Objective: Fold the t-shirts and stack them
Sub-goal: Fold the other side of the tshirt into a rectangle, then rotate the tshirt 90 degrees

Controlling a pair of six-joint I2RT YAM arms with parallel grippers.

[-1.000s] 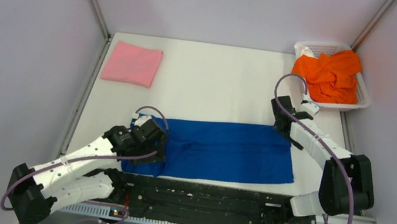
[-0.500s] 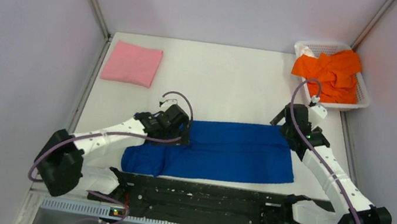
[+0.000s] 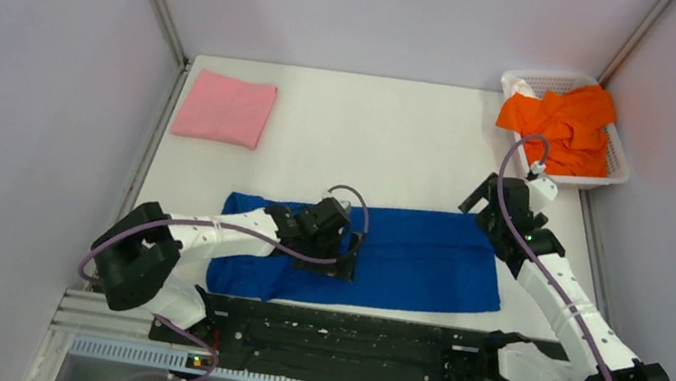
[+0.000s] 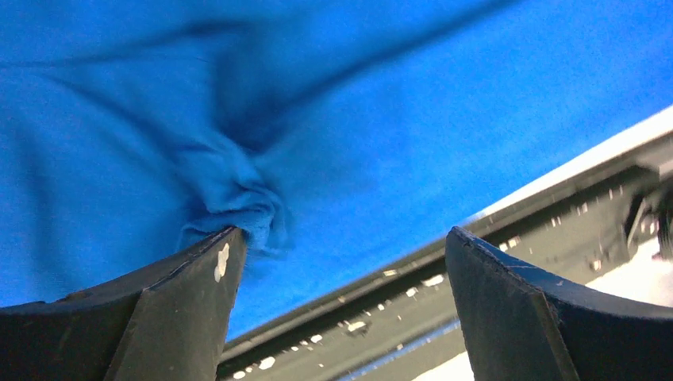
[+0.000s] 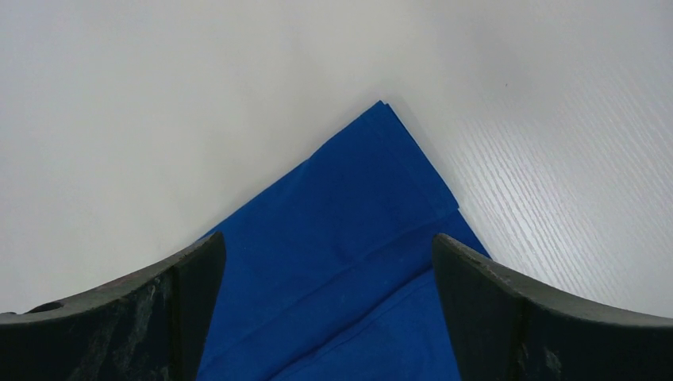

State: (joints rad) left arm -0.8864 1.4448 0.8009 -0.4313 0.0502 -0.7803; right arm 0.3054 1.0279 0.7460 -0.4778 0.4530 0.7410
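Note:
The royal-blue t-shirt (image 3: 405,256) lies as a long folded strip near the table's front edge, its print hidden. My left gripper (image 3: 343,252) is open, low over the strip's left-middle. In the left wrist view the gripper (image 4: 341,236) shows a small bunched pucker of blue cloth (image 4: 238,206) against its left finger. My right gripper (image 3: 482,204) is open above the strip's far right corner. The right wrist view shows that corner (image 5: 381,119) between the open gripper (image 5: 325,238). The pink t-shirt (image 3: 225,109) lies folded at the far left. The orange t-shirt (image 3: 566,124) is crumpled in the basket.
A white mesh basket (image 3: 617,172) stands at the table's far right corner. A black rail (image 3: 342,338) carrying the arm bases runs along the near edge and also shows in the left wrist view (image 4: 508,238). Grey walls close in the table on three sides.
My left gripper has moved right along the blue strip, from its left end to its left-middle. The right arm swung out to the right earlier and has since stayed over the far right corner.

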